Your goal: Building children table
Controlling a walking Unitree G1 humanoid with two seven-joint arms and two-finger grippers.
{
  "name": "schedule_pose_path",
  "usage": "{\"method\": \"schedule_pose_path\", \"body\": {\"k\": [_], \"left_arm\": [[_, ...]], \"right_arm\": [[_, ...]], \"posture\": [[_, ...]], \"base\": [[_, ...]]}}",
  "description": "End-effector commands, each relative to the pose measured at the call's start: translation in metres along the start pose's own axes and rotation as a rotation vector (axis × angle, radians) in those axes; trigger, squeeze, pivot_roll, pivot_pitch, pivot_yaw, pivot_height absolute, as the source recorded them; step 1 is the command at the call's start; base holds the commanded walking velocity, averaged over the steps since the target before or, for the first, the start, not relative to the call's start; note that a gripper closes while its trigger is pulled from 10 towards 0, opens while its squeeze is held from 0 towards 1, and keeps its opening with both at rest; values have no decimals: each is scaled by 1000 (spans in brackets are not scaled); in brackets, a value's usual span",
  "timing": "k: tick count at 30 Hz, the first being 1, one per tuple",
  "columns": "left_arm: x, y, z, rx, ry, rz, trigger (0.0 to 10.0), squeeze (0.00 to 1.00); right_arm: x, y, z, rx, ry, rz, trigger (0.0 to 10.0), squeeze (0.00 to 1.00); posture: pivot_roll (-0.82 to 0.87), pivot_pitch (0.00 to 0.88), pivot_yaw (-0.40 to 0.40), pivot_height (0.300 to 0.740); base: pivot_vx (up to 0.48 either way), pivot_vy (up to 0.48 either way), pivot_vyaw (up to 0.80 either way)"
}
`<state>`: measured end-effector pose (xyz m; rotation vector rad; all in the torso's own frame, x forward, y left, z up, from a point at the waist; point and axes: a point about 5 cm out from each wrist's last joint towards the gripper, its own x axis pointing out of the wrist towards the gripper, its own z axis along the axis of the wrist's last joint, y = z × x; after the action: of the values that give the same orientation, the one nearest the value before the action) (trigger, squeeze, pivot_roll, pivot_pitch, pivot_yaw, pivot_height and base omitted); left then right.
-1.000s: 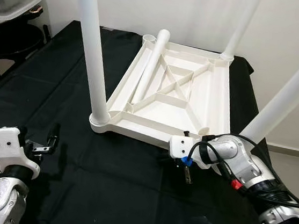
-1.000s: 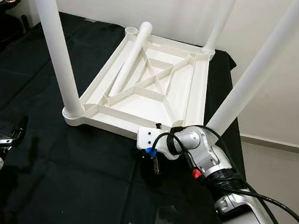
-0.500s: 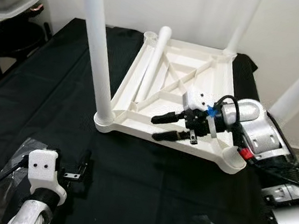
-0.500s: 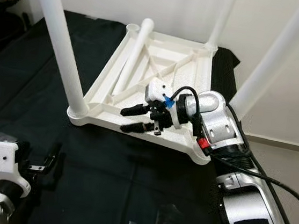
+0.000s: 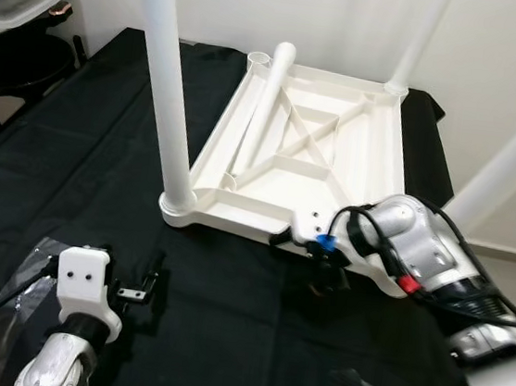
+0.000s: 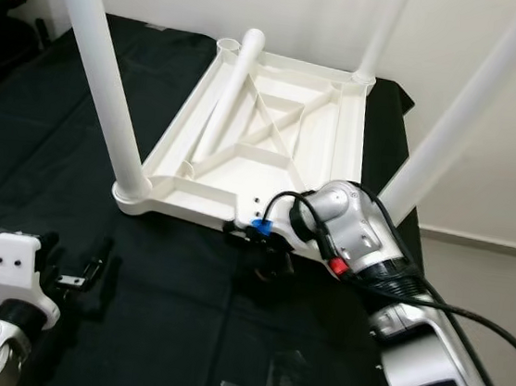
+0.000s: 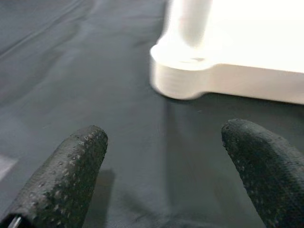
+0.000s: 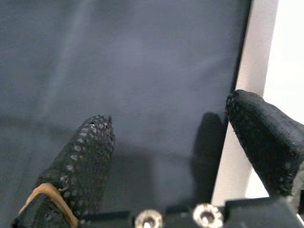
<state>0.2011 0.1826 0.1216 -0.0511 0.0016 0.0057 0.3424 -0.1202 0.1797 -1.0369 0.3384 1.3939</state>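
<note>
Currently the white plastic children's tabletop (image 5: 322, 158) is lying upside down on a black cloth (image 5: 78, 135), ribbed underside facing up, with 3 white legs standing in corner sockets: the near-left leg (image 5: 166, 80), the far-right leg (image 5: 421, 35) and the near-right leg (image 5: 514, 152). A 4th loose leg (image 5: 263, 110) is lying along the left channel inside the tabletop, its open end near the empty far-left socket (image 5: 257, 61). The right gripper (image 5: 320, 261) is sitting at the near edge of the tabletop, close to the near-right corner, with the silver right arm (image 5: 436, 269) bending in from the right. In the right wrist view its 2 black fingers (image 8: 88, 156) are spread apart, 1 over the black cloth and the other just at the white edge (image 8: 247, 90); nothing is pinched between them. The left gripper (image 5: 140, 287) is hovering low over the cloth, near the front-left, well apart from the tabletop. In the left wrist view its fingers (image 7: 71, 166) are also spread wide and empty, pointing toward the rounded corner socket (image 7: 183, 71) holding the near-left leg. A clear plastic bag (image 5: 14, 291) is lying on the cloth just beside the left arm. A dark stool (image 5: 16, 68) is standing at far left.
</note>
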Motion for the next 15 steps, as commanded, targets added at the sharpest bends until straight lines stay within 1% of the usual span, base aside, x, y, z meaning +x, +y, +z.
{"method": "schedule_pose_path", "body": {"k": [1, 2, 3, 4, 5, 7, 8, 9, 10, 11, 12, 13, 14, 15], "left_arm": [[-3, 0, -3, 18, 13, 0, 10000, 0], [-3, 0, -3, 18, 13, 0, 10000, 0], [-3, 1, -4, 21, 14, -1, 10000, 0], [-3, 1, -4, 21, 14, -1, 10000, 0], [-3, 1, -4, 22, 14, -2, 10000, 0], [-3, 1, -4, 22, 14, -2, 10000, 0], [-3, 0, -4, 22, 14, -2, 10000, 0], [-3, 0, -4, 22, 14, -2, 10000, 0], [-3, 0, -5, 22, 14, -2, 10000, 0], [-3, 1, -5, 21, 14, -2, 10000, 0], [-3, 1, -5, 21, 14, -2, 10000, 0], [-3, 1, -5, 21, 14, -2, 10000, 0], [-3, 1, -5, 21, 14, -2, 10000, 0], [-3, 1, -5, 21, 14, -2, 10000, 0]], "right_arm": [[4, -6, -8, 66, 64, -77, 10000, 0], [4, -6, -8, 66, 64, -77, 10000, 0], [10, -6, -6, 96, 51, -93, 10000, 0], [10, -6, -6, 96, 51, -93, 10000, 0], [15, -5, -5, 101, 48, -93, 10000, 0], [17, -4, -5, 102, 48, -92, 10000, 0], [20, -4, -1, 123, 3, -94, 10000, 0], [20, -4, -1, 123, 3, -94, 10000, 0], [22, -5, 9, 142, -94, -92, 10000, 0], [19, -7, 22, 156, -223, -82, 10000, 0], [17, -8, 31, 161, -311, -74, 10000, 0], [17, -8, 31, 161, -311, -74, 10000, 0], [15, -9, 35, 160, -354, -71, 10000, 0], [15, -9, 35, 160, -354, -71, 10000, 0]], "posture": [[13, 143, -54, 740], [13, 143, -54, 740], [13, 142, -56, 740], [13, 142, -56, 740], [14, 142, -57, 740], [14, 142, -57, 740], [17, 142, -59, 740], [17, 142, -59, 740], [17, 142, -59, 740], [17, 142, -59, 740], [17, 142, -59, 740], [17, 142, -59, 740], [17, 142, -59, 740], [17, 142, -59, 740]], "base": [[0, 0, 0], [0, 0, 0], [0, 0, 0], [0, 0, 0], [0, 0, 0], [0, 0, 0], [0, 0, 0], [0, 0, 0], [0, 0, 0], [0, 0, 0], [0, 0, 0], [0, 0, 0], [0, 0, 0], [0, 0, 0]]}}
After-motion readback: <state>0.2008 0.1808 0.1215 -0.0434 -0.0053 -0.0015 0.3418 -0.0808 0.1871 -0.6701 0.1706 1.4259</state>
